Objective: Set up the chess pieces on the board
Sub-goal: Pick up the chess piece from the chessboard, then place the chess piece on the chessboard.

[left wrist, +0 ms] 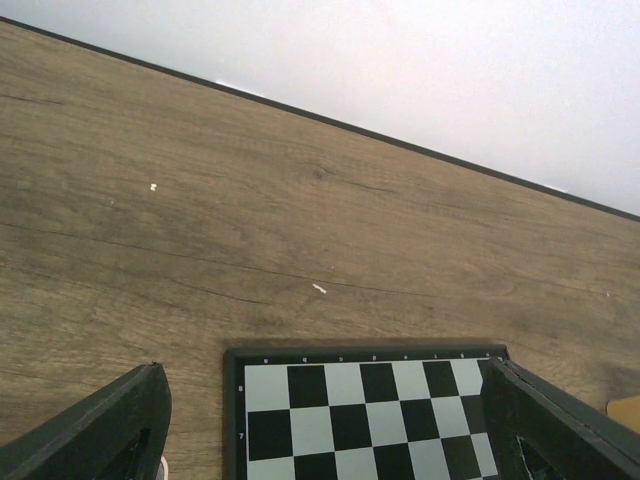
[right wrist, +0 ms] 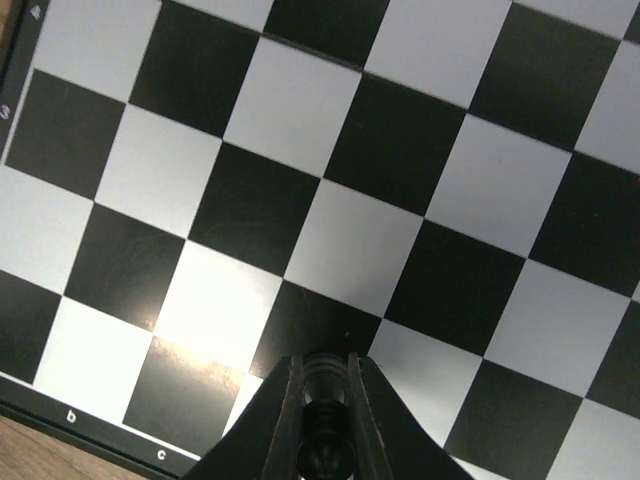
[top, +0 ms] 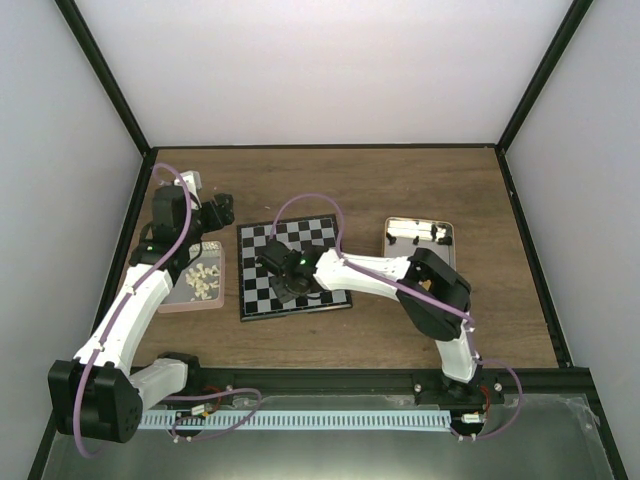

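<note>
- The right gripper (right wrist: pixel 323 362) is clenched on a small black chess piece (right wrist: pixel 323 422), pinched upright between its two fingers.
- It hangs low over the near edge row of the board (right wrist: pixel 300 220), close to the rim letters b and c. Whether the piece touches the square below cannot be told.
- To the left of the board, just beside it, lies a pink tray (top: pixel 190 300) holding a heap of pale pieces (top: pixel 205 278).
- To the right, near the board, sits a tan tray (top: pixel 400 256) with several black pieces (top: pixel 415 236) standing at its far end.
- The left gripper (left wrist: pixel 325 400) hovers by the board's far left corner, jaws released and spread wide, grasping nothing.
- Beyond it runs the bare wooden table (left wrist: pixel 300 180).
</note>
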Controlling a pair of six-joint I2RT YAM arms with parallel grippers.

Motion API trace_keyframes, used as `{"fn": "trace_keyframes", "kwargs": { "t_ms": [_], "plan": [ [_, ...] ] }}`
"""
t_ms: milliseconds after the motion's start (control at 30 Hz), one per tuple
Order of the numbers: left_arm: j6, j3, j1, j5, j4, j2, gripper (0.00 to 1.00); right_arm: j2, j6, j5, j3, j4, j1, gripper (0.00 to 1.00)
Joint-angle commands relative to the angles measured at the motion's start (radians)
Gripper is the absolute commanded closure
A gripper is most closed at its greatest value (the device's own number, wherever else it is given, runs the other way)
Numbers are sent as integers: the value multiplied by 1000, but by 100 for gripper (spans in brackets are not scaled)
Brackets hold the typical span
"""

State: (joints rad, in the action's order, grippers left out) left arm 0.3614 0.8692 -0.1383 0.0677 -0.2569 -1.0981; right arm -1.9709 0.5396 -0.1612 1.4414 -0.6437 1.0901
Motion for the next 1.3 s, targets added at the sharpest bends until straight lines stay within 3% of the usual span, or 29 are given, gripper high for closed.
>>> {"fn": "trace_keyframes", "kwargs": {
  "t_ms": [0, 800, 1267],
  "plan": [
    [-10, -7, -2, -6, 9, 12, 13, -29, -5, -53, 63, 14, 4, 89],
    [-12, -7, -2, -25, 6, 19, 13, -359, -103, -111, 556, 40, -205, 89],
    [-9, -8, -3, -22, 10, 14, 13, -427, -109, -130, 600, 28, -231, 86]
  ]
}}
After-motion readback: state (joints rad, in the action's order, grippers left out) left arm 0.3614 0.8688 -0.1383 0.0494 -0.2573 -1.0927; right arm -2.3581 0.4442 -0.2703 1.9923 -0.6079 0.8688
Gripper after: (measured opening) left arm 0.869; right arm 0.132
